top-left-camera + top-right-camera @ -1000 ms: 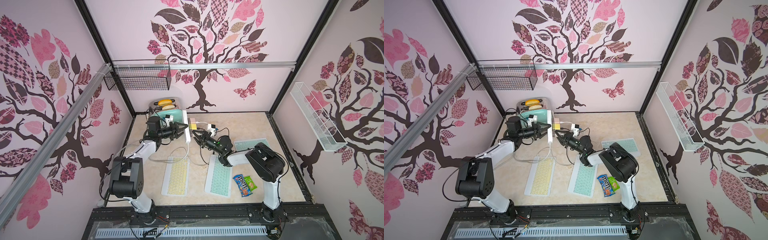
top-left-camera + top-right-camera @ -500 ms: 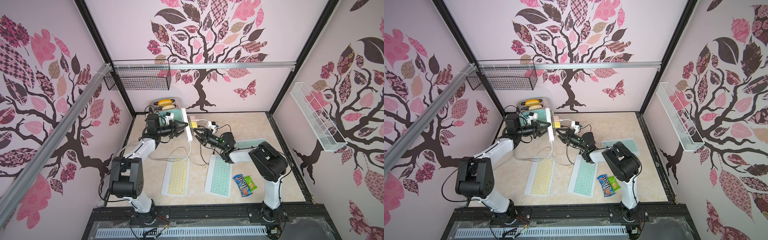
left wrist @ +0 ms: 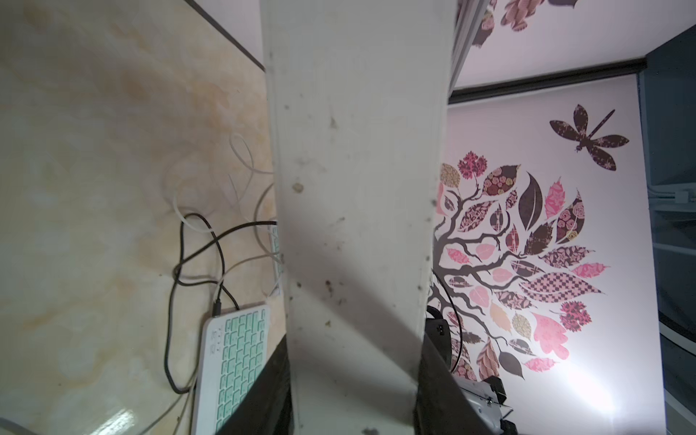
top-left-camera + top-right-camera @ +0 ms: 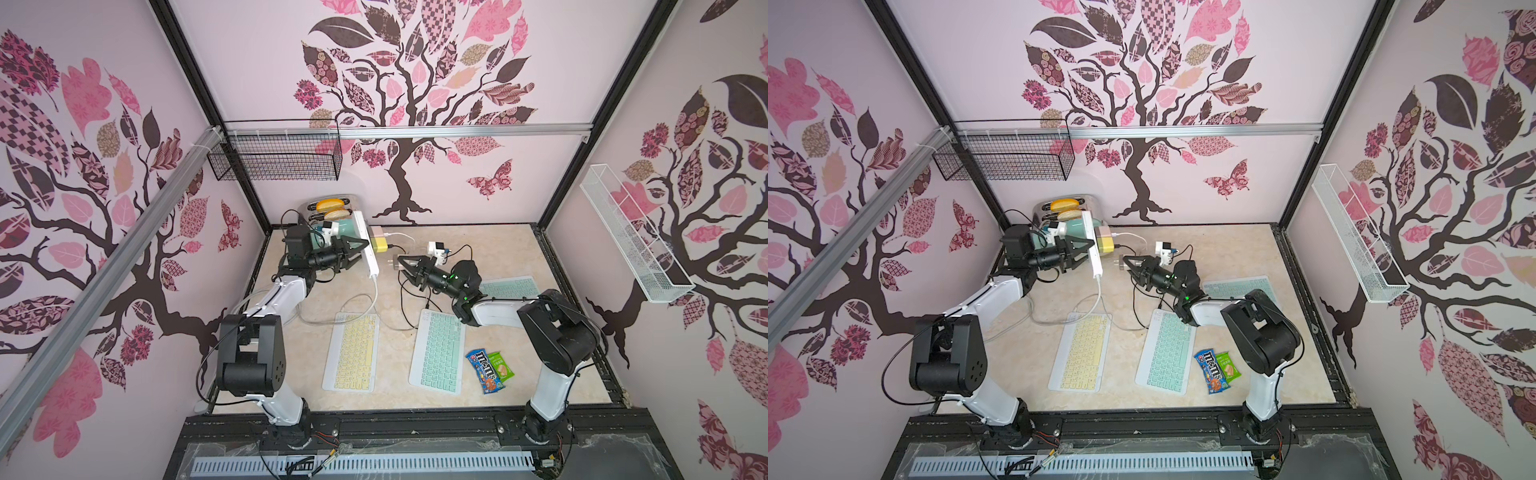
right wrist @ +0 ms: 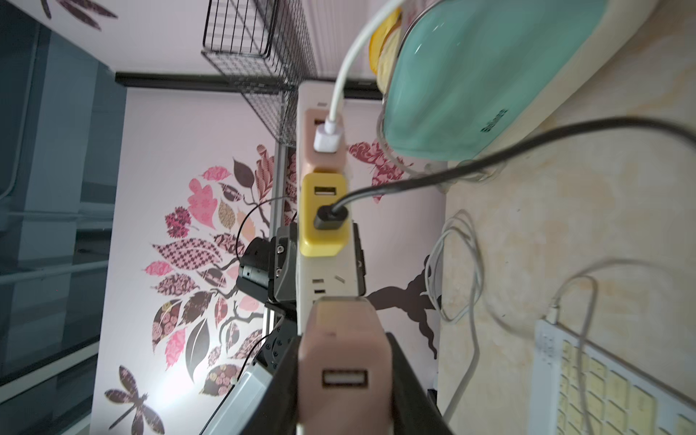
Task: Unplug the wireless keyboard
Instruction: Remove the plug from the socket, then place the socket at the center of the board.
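Left gripper (image 4: 355, 252) clamps the strip (image 4: 372, 266) across its width, holding it on edge, sockets facing the right arm. In the left wrist view the strip's back fills the gap between the fingers (image 3: 260, 391).

Right gripper (image 4: 402, 266) is closed on a pink adapter (image 5: 341, 350). It is out of the strip and just beside its bare sockets, and the USB port that shows is empty.

On the strip:
- Yellow adapter (image 5: 323, 241) with a black cable (image 5: 452, 169) plugged in, running to the green keyboard (image 4: 437, 351).
- Other pink adapter (image 5: 324, 160) with a white cable (image 5: 350, 56) plugged in.

The yellow keyboard (image 4: 351, 353) lies flat on the table (image 4: 498, 245) beside the green one, with a thin pale cable in its far edge.
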`<action>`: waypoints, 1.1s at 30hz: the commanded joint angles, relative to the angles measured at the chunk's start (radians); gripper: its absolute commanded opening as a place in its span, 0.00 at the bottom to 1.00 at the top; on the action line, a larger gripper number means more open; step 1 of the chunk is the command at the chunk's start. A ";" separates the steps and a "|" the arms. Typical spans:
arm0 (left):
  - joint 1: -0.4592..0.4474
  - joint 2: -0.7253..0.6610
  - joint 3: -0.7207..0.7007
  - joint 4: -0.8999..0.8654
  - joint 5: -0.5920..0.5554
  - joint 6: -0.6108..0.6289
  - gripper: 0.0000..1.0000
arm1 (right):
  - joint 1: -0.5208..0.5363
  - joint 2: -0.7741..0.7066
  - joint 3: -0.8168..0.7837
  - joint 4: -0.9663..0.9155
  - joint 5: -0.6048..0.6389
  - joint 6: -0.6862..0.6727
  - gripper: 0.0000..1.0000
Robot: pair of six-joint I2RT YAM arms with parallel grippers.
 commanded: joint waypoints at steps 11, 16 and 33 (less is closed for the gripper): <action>0.013 -0.011 0.093 -0.005 0.058 0.133 0.00 | -0.033 -0.026 -0.011 -0.108 -0.042 -0.073 0.00; -0.027 0.074 0.292 -0.620 0.023 0.635 0.00 | -0.009 -0.096 -0.027 -0.238 -0.067 -0.192 0.00; -0.157 0.470 0.634 -1.060 -0.137 1.009 0.00 | 0.031 -0.176 -0.079 -0.357 -0.117 -0.307 0.00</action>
